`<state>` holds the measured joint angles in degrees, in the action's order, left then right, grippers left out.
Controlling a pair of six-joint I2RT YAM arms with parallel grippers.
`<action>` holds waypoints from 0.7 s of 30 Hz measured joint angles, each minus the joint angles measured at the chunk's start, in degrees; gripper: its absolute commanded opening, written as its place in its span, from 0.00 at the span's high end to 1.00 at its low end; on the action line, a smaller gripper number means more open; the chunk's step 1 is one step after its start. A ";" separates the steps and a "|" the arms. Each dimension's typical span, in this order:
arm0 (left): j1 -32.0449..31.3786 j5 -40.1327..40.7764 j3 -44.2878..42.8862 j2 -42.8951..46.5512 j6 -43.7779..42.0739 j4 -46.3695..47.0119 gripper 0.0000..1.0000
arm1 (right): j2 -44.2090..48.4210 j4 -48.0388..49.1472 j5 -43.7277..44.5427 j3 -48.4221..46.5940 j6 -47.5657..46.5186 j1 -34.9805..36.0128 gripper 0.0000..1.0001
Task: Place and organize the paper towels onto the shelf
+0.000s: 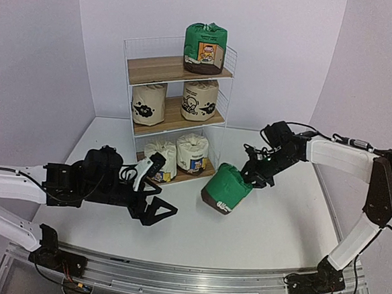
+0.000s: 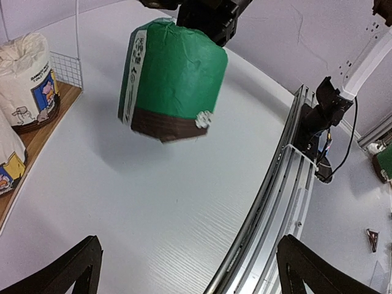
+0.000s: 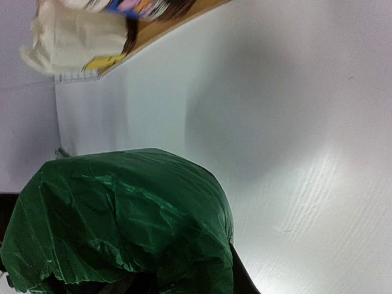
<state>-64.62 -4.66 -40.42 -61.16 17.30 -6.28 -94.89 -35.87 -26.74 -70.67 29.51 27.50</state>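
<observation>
White tabletop (image 1: 271,226) meets pale lilac walls (image 1: 41,55). In front and to the left of the shelf (image 1: 130,82), the left gripper (image 1: 160,203) hovers with its black fingers (image 1: 166,210) spread wide, holding nothing. On the shelf, one green roll (image 1: 205,48) with an orange label stands on the top board. Two beige rolls (image 1: 148,103) with black drawings stand on the middle board, and two white rolls (image 1: 192,152) with blue-orange labels on the bottom; their print is too small to read. Just right of the shelf's foot, a second green roll (image 1: 227,188) hangs tilted off the table, its gathered top pinched in the right gripper (image 1: 254,178). The print on its white side strip is illegible too. Bare tabletop runs from the front of the shelf to the aluminium rail (image 1: 186,281).
</observation>
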 measured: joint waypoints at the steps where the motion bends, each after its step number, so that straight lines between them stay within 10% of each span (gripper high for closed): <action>1: 0.00 -0.48 -1.06 -1.99 -0.79 0.23 0.00 | 0.00 -0.63 -1.98 -0.01 -0.62 1.71 0.83; 21: 0.01 -11.40 -7.06 -16.56 -3.38 11.40 0.00 | 0.02 -5.80 -10.81 -4.74 -3.58 14.08 0.84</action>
<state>-64.61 -16.06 -47.48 -77.72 13.92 5.12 -94.87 -41.67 -37.54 -75.42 25.92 41.57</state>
